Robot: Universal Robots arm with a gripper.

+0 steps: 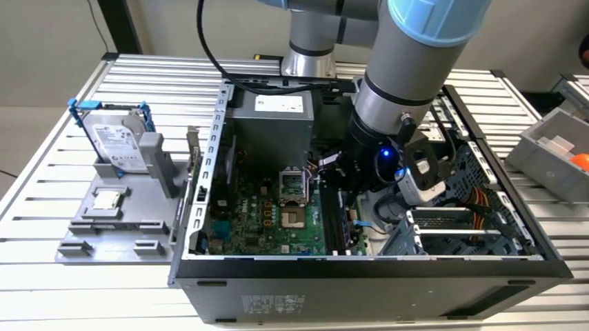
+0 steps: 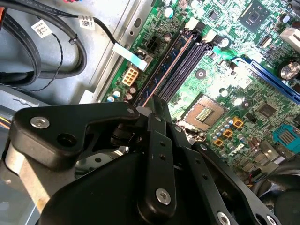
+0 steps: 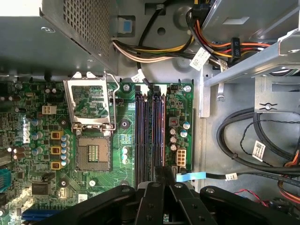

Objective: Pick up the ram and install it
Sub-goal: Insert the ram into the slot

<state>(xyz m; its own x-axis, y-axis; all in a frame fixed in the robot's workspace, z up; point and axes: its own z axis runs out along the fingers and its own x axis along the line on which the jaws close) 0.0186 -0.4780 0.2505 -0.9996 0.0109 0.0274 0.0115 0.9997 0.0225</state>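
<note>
Closest to my wrist cameras is the gripper (image 2: pixel 153 107), its two black fingers drawn in tight together. The ram (image 2: pixel 165 70) runs straight out from between them, so I read the claw as closed on the near end of the stick, though I can't tell how firmly it pinches.

The ram itself is not in the air. In the first wrist view it (image 3: pixel 161 136) lies along the memory slot nearest the board's edge, top edge up and in line with the empty dark slots (image 3: pixel 141 136) beside it. I can't see the latches at the far end of the slots well enough to call them locked.

Just past the slots is the open CPU socket (image 3: pixel 92 154), its metal frame raised and nothing in it, on the green motherboard (image 3: pixel 28 117).

From the exterior view, the arm (image 1: pixel 401 103) reaches down into the open computer case (image 1: pixel 368 265). Well apart, on the exterior view's left, a grey tray (image 1: pixel 110 238) holds the hard drive (image 1: pixel 115 141) standing upright and the small CPU chip (image 1: pixel 107 200).

My judgement is that the pickup is done and the stick is in its slot. What remains is confirming it is fully seated, then letting go.
</note>
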